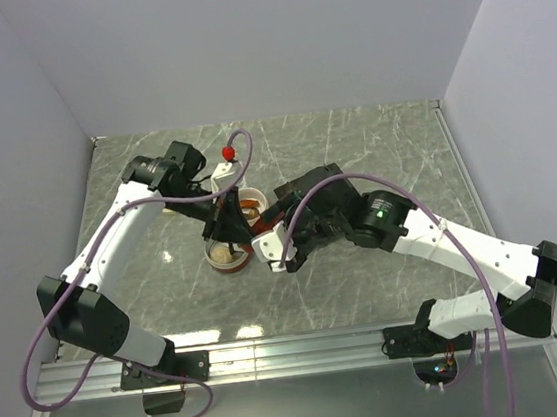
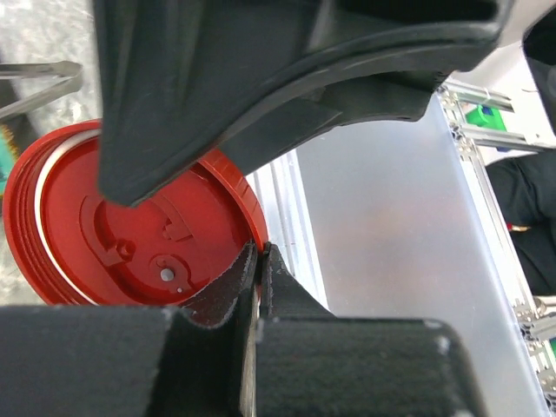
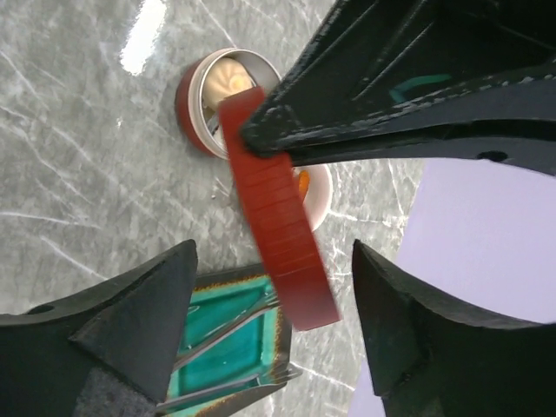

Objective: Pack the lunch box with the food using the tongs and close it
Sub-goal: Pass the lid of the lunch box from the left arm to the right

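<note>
My left gripper [image 2: 259,254] is shut on the rim of the lunch box's round red lid [image 2: 130,234] and holds it up on edge. In the right wrist view the lid [image 3: 280,243] hangs between my right gripper's [image 3: 274,317] spread fingers and touches neither. Below it on the marble stands a red lunch box tin [image 3: 195,95] with a pale round food piece [image 3: 228,80] inside. Beside that is a white tin [image 3: 320,201] with an orange piece. The grey tongs [image 3: 221,334] lie on a teal tray [image 3: 248,352]. From above, both grippers meet over the tins [image 1: 229,257].
A white piece with a red top [image 1: 228,159] sits on my left arm's wrist. Grey walls close in the table on three sides. An aluminium rail [image 1: 294,346] runs along the near edge by the arm bases.
</note>
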Controlling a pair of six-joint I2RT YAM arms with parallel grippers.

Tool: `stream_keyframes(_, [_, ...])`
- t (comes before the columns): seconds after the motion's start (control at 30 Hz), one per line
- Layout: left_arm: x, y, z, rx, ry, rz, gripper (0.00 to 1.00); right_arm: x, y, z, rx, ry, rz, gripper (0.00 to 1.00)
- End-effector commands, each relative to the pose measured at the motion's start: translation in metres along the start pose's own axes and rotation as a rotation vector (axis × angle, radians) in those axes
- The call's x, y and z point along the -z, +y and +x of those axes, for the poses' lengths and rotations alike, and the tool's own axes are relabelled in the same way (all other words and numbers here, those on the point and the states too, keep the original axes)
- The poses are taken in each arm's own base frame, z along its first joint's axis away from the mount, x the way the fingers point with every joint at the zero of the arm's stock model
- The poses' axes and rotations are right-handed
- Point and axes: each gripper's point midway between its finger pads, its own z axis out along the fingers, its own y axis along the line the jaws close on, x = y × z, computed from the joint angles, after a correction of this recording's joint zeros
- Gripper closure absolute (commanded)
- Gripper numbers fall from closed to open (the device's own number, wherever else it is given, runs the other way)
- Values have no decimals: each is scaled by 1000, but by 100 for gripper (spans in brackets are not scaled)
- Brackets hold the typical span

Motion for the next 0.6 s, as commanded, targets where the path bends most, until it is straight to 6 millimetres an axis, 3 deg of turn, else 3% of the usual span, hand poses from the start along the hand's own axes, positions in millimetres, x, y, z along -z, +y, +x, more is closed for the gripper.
stream_keyframes(0.0, [-2,-13,-15,-13,-34,38,100,10,-25,-13,-16,-16,57,23])
stream_keyframes(0.1, [-2,-13,-19,-7,-47,49,100,7,-26,-15,-16,-16,41,35])
stream_keyframes(0.37, [-3,-15,-31,33,-87,80,100,-1,-16,-23,-18,-23,-30,44])
stream_keyframes(0.57, [-3,-15,-34,53,-101,96,100,-9,-9,-20,-15,20,-48,60])
